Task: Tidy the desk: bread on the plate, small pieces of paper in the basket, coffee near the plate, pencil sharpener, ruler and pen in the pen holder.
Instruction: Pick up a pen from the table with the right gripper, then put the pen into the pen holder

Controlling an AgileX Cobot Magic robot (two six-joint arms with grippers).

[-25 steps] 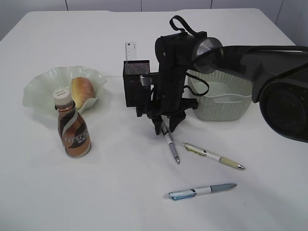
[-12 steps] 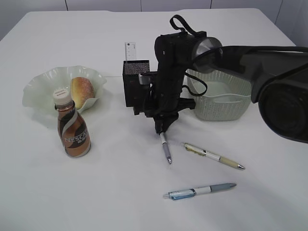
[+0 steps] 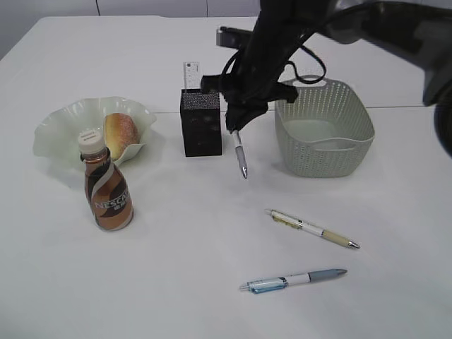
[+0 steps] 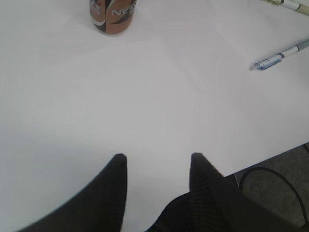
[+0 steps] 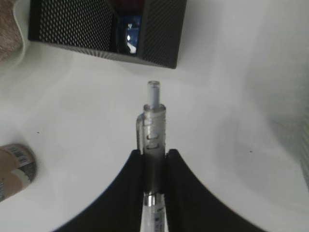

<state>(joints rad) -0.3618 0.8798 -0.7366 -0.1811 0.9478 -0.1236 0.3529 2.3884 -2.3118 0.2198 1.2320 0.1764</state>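
My right gripper [image 3: 236, 127] is shut on a silver and white pen [image 3: 241, 157], which hangs in the air just right of the black mesh pen holder [image 3: 200, 122]. In the right wrist view the pen [image 5: 153, 125] sits between the jaws [image 5: 154, 155], with the holder [image 5: 106, 29] ahead and a blue object inside it. A ruler [image 3: 191, 74] stands in the holder. Bread [image 3: 121, 133] lies on the pale green plate [image 3: 56, 131]. The coffee bottle [image 3: 106, 191] stands in front of the plate. Two more pens [image 3: 313, 229] [image 3: 293, 280] lie on the table. My left gripper [image 4: 155, 157] is open and empty above the table.
A light green basket [image 3: 325, 127] stands right of the pen holder. The left wrist view shows the coffee bottle [image 4: 113, 15] at the top, the blue pen [image 4: 280, 55] at the right, and the table's front edge with cables at the lower right.
My right gripper closed on the pen on the table, lifted it and carried it up and back. It now hangs beside the pen holder.
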